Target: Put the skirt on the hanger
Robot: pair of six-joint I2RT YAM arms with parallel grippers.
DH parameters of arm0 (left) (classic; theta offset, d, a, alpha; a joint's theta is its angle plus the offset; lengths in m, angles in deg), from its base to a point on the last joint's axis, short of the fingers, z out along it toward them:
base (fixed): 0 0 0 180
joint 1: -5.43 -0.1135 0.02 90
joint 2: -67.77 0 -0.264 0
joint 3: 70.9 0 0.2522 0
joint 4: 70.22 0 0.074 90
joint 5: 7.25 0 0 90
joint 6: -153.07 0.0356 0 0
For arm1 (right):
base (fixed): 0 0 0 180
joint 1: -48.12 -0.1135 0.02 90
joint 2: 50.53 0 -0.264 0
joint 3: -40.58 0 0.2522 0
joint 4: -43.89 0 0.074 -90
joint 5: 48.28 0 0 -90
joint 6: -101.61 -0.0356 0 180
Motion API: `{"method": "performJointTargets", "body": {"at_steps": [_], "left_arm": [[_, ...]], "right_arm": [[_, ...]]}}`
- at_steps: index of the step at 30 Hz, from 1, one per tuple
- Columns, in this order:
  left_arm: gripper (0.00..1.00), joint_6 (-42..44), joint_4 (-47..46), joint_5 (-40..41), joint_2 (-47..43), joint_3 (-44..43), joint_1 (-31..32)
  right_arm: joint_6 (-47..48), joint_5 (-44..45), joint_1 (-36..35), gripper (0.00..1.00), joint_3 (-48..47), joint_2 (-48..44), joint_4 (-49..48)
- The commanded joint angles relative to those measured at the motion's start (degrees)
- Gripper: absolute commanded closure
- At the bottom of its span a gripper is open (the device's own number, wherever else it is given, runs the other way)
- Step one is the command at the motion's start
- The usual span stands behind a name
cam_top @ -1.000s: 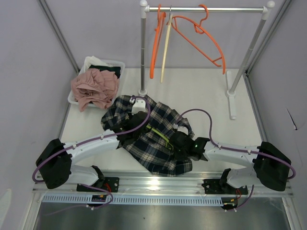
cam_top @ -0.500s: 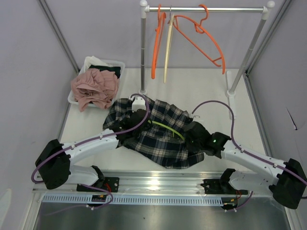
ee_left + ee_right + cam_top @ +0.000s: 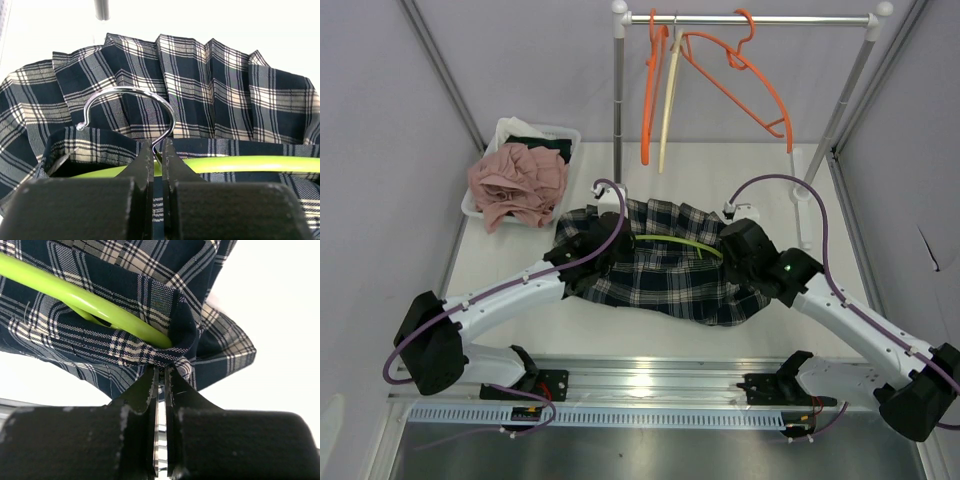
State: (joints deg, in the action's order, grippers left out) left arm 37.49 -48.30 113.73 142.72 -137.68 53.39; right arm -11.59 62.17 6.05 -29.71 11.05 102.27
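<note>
The dark plaid skirt hangs spread between my two grippers, above the table, with a lime-green hanger running through its waistband. My left gripper is shut on the stem of the hanger's metal hook, just above the green bar. The skirt fans out behind it. My right gripper is shut on a fold of skirt wrapped over the green hanger's end. In the right wrist view the fingertips pinch the cloth's lower edge.
A clothes rack stands at the back with orange hangers and a pale wooden one. Its upright rises just behind the skirt. A white bin at the back left holds a pink garment.
Both arms have moved away from the near edge toward the rack, lifting the skirt and stretching it wide along the hanger. The right gripper's jaws have come fully together on the cloth.
</note>
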Motion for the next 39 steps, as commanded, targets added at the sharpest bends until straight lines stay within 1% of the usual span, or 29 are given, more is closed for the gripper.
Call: {"method": "performJointTargets", "body": {"at_steps": [1, 3, 7, 14, 17, 21, 23, 24, 25, 27, 28, 29, 30, 32, 33, 35, 37, 38, 39], "left_arm": [[1.0, 9.8, 8.8, -3.4, 0.4, -0.3, 0.7], [1.0, 10.5, 10.3, -1.9, 0.7, -0.8, 1.3], [1.0, 11.1, 10.3, -2.1, 1.2, -1.1, 3.6], [1.0, 11.0, 11.1, 0.0, 4.7, -3.4, 8.2], [1.0, 11.0, 11.0, 0.7, 5.7, -4.2, 9.3], [1.0, 11.2, 11.1, 2.0, 7.7, -5.1, 11.4], [1.0, 10.9, 11.5, 2.6, 8.9, -5.3, 11.9], [1.0, 10.6, 11.6, 2.8, 9.2, -5.5, 12.1], [1.0, 10.2, 11.8, 2.9, 9.3, -5.1, 12.2], [1.0, 8.9, 11.4, 3.1, 9.0, -4.3, 12.4], [1.0, 8.0, 11.3, 3.2, 8.8, -2.8, 12.4], [1.0, 7.0, 11.4, 3.6, 8.6, -2.3, 12.6], [1.0, 4.3, 11.4, 3.7, 8.5, -1.7, 12.9], [1.0, 2.3, 10.3, 5.2, 7.8, 1.2, 14.7], [1.0, 0.5, 9.7, 6.9, 7.4, 2.2, 17.1], [1.0, -1.6, 8.3, 7.9, 7.4, 3.7, 19.3], [1.0, -4.1, 8.2, 8.0, 9.1, 3.9, 22.2], [1.0, -5.7, 8.5, 8.1, 10.1, 3.7, 23.8], [1.0, -6.5, 9.1, 8.7, 11.1, 3.7, 24.6]], "right_arm": [[7.3, 5.5, 0.2, 1.0, -6.7, -0.3, -6.4], [9.1, 5.3, -0.3, 1.0, -8.0, -0.4, -7.2], [11.9, 4.9, -1.8, 1.0, -9.7, 0.4, -9.3], [18.2, 7.9, -10.4, 1.0, -14.2, 4.2, -10.6], [19.4, 8.3, -11.1, 1.0, -15.5, 6.1, -10.3], [19.4, 6.8, -11.0, 1.0, -16.4, 7.2, -12.8], [18.3, 6.7, -10.0, 1.0, -17.4, 8.0, -13.3], [17.4, 6.9, -9.2, 1.0, -17.9, 8.5, -12.0], [16.5, 7.5, -6.8, 1.0, -18.2, 9.0, -11.3], [12.7, 5.2, -2.7, 1.0, -17.5, 9.6, -8.6], [11.1, 3.7, -0.3, 1.0, -16.6, 9.5, -7.9], [9.8, 1.3, 3.5, 1.0, -15.6, 9.4, -7.2], [7.9, 0.7, 4.7, 1.0, -12.6, 8.7, -7.4], [6.0, 0.6, 7.2, 1.0, -9.5, 8.1, -8.1], [5.2, -0.1, 8.1, 1.0, -7.2, 8.1, -8.5], [4.3, -1.3, 9.3, 0.98, -5.1, 8.3, -9.6], [3.5, -2.5, 10.7, 0.92, -3.2, 9.2, -10.9], [3.1, -3.0, 11.6, 0.87, -2.9, 9.5, -11.1], [2.7, -3.7, 11.8, 0.85, -2.6, 10.1, -11.1]]}}
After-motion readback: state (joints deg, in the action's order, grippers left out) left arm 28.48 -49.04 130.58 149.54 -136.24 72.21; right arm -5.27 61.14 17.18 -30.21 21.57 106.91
